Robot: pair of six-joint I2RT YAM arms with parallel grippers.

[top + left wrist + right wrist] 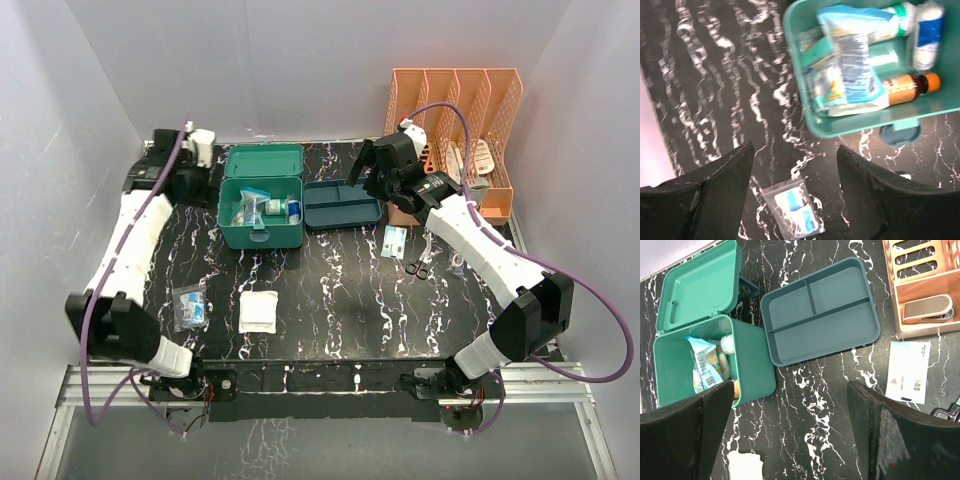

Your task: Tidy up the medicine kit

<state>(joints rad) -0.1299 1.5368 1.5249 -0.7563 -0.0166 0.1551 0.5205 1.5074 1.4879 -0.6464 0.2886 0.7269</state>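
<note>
- We see the medicine kit [262, 232] standing toward the back left of the bench [340, 300]. Its lid [262, 160] is swung open and rests behind the box.
- Inside the kit we make out a light-blue pouch [850, 65], a brown bottle [902, 89] with an orange cap lying on its side, and a white-and-blue roll [927, 35]. There is also a white tube [892, 17] with a green band and a white cap. What lies under the pouch is too blurred for us to name.
- The left fingers [722, 182] are released, spread apart with nothing between them. They hang over bare bench just off the kit's left side.
- A small clear bag [792, 212] of blue packets lies flat near the front left of the bench, well apart from the kit. Just beside it, to its right, we see a white gauze pad [258, 312].
- The right fingers [880, 425] are released too, wide apart and grasping nothing, held above the bench near the divided tray [820, 315].
- That shallow, darker teal tray has three compartments and lies flat just to the right of the kit. We cannot tell whether the two touch.
- An orange file rack [460, 110] stands at the back right, with a white object [927, 307] lying in one of its slots.
- A white packet [907, 371] with a barcode lies flat in front of the rack. A pair of black-handled scissors [420, 268] lies near it, toward the front.
</note>
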